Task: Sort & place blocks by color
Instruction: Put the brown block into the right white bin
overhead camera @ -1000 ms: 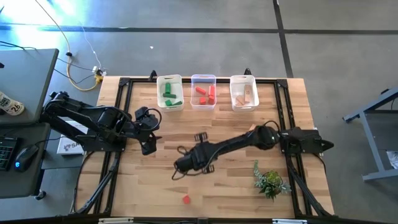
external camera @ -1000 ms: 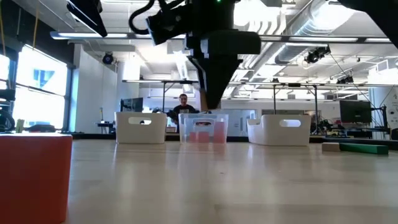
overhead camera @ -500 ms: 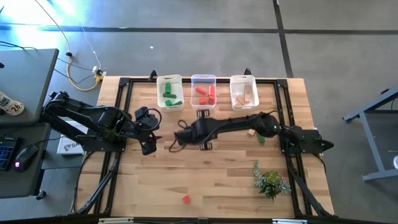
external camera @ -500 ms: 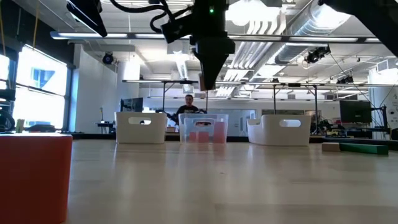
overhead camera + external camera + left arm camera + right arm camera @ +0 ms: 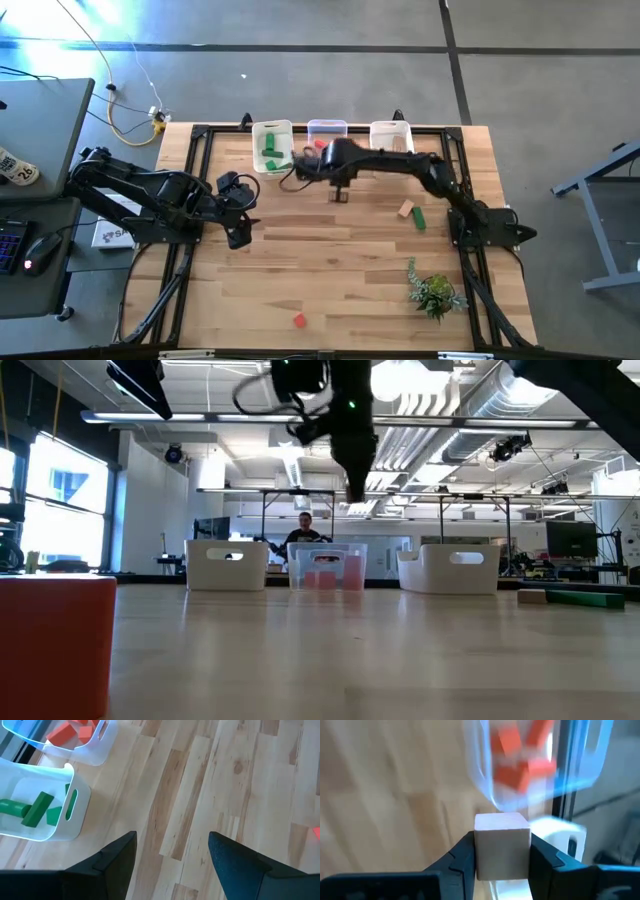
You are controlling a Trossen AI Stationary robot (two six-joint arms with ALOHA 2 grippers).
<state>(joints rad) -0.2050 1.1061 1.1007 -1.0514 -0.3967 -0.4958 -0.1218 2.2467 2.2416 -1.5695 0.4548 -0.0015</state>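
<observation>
High view: wooden table [image 5: 330, 270], concrete floor [image 5: 540, 80]

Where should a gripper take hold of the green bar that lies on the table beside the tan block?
Probably across the middle of the green bar, coming straight down. It lies flat, its long sides clear, while the tan block sits by one end, so fingers fit best either side of its narrow width.

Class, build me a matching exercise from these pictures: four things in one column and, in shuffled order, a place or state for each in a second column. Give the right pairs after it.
Things
1. tan cube
2. red cube
3. green blocks
4. leafy plant

Places or states
A. alone on the table's near edge
B. lying in a white bin
C. clamped between the right gripper's fingers
D. standing by the right arm's base

Pairs: 1-C, 2-A, 3-B, 4-D
</observation>
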